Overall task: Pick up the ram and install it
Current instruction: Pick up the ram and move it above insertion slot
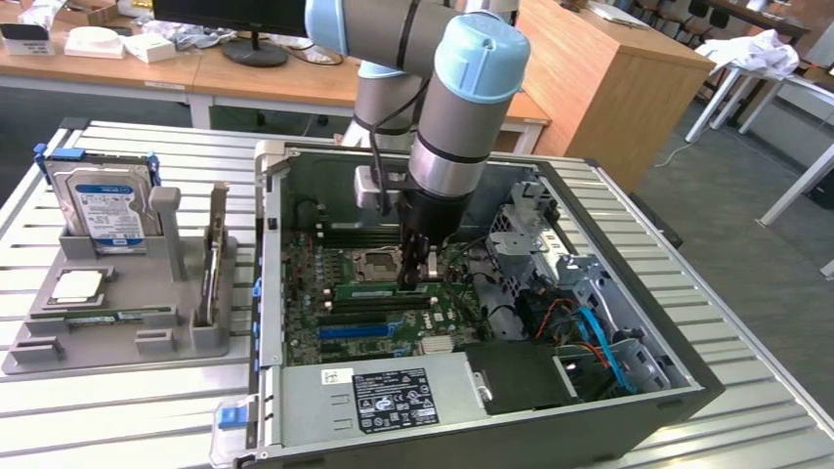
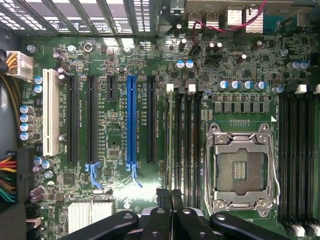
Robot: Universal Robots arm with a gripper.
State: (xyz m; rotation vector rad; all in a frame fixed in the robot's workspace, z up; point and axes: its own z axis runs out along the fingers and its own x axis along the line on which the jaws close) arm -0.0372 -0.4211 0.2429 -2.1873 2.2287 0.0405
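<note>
The ram [image 1: 371, 291] is a thin green stick standing on edge in a memory slot of the motherboard, just beside the empty processor socket [image 1: 378, 262]. In the wrist view I look straight down on the ram's narrow top edge [image 2: 169, 140], which runs along the slot nearest the blue expansion slot [image 2: 131, 120]. My gripper [image 1: 414, 281] reaches down inside the open computer case and sits over one end of the stick. Its black fingers [image 2: 162, 195] are drawn together on the ram's upper edge, with my gripper [image 2: 169, 194] shut.
A grey parts holder [image 1: 78, 342] at the exterior view's left carries a hard drive [image 1: 104, 205] and a square silver processor chip [image 1: 76, 285]. The case walls, the power supply [image 1: 378, 396] and a drive cage with cables [image 1: 573, 293] ring the motherboard.
</note>
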